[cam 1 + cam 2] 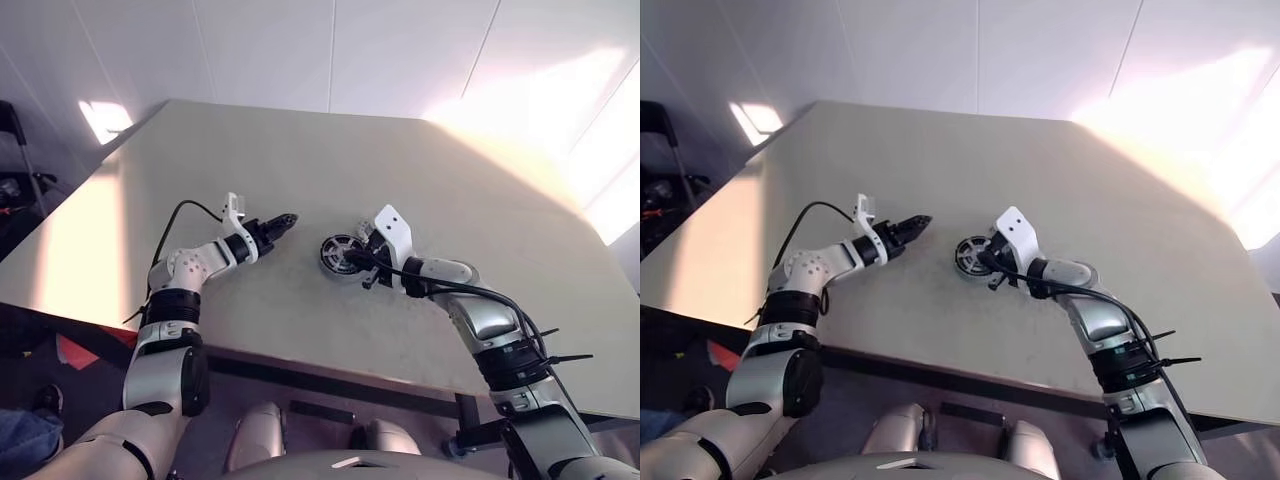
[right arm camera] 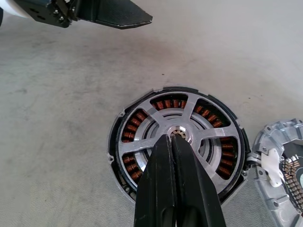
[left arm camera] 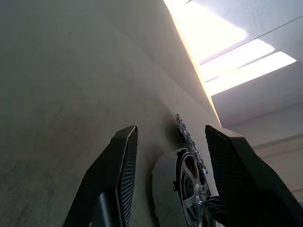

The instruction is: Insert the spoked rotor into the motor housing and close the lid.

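Here the lid (image 2: 283,165) lies beside the motor housing (image 2: 118,135).

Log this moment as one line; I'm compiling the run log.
spoked rotor: seated in motor housing | right hand: shut, tips at hub | left hand: open, empty | lid: beside housing, off

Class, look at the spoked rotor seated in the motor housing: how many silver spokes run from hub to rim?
5 show on the spoked rotor: one toward the left rim, two up toward the far rim, one toward the right, one down to the right. The shut right tool covers the near side, so another may be hidden.
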{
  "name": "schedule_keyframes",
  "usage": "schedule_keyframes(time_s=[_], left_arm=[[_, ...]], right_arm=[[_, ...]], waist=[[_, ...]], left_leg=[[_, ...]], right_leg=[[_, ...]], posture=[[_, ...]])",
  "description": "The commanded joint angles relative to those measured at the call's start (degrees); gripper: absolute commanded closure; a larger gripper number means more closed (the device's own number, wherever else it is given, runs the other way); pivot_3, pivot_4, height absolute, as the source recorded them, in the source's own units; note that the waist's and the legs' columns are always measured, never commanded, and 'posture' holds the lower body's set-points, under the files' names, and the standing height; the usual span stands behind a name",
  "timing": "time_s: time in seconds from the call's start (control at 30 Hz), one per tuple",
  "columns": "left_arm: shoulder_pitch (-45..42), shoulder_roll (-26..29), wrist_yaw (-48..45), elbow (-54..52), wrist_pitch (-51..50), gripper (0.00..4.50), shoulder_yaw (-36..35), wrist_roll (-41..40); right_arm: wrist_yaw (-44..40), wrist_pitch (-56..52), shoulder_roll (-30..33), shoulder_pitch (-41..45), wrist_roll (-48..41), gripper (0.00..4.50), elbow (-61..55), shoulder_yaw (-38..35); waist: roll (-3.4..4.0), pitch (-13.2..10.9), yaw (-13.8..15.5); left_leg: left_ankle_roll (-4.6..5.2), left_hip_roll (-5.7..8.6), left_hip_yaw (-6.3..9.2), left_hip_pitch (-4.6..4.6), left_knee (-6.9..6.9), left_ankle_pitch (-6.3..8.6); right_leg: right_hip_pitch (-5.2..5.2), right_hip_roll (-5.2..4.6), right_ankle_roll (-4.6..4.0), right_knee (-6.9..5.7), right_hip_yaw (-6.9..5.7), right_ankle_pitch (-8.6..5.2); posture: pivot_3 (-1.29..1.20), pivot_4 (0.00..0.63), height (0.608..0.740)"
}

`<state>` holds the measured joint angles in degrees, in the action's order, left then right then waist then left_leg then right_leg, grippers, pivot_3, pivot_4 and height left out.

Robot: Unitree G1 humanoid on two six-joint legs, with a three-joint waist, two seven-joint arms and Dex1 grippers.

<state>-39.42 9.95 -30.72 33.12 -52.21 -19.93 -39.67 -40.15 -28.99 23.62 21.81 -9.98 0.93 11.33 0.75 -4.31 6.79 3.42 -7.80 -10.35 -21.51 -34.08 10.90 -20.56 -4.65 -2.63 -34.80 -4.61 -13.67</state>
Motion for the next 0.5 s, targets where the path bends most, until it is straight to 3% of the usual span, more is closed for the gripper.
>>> schedule_keyframes(time_s=[0.03,0.37,0.5], left_arm=[[-0.3,-0.5,0.2,-2.3,0.8,2.10,0.3,-0.1],[1.1,-0.8,0.7,-3.5,0.4,2.10,0.0,0.0],[1.1,-0.6,0.8,-3.5,0.5,2.10,-0.1,0.0]], right_arm=[[0.4,0.5,1.4,2.3,0.3,4.50,-0.9,-2.5],[-1.0,-1.9,3.1,6.1,-1.5,4.50,-9.4,-3.1],[-0.8,-1.3,-0.1,3.7,-1.8,4.50,-3.2,-1.9]], waist=[[-0.01,0.0,0.1],[-0.02,0.0,0.1],[-0.03,0.0,0.2]], left_leg=[[0.00,0.01,0.00,0.00,0.00,0.00],[0.09,-0.02,0.00,-0.68,0.09,0.05],[0.11,-0.01,0.00,-0.67,0.06,0.08]], right_leg=[[0.01,0.00,0.00,0.01,0.00,0.00],[-0.66,0.05,-0.42,-0.02,-0.01,0.25],[-0.60,0.04,-0.41,0.03,-0.01,0.24]], posture=[[0.00,0.000,0.740],[0.00,0.000,0.740],[0.00,0.000,0.740]])
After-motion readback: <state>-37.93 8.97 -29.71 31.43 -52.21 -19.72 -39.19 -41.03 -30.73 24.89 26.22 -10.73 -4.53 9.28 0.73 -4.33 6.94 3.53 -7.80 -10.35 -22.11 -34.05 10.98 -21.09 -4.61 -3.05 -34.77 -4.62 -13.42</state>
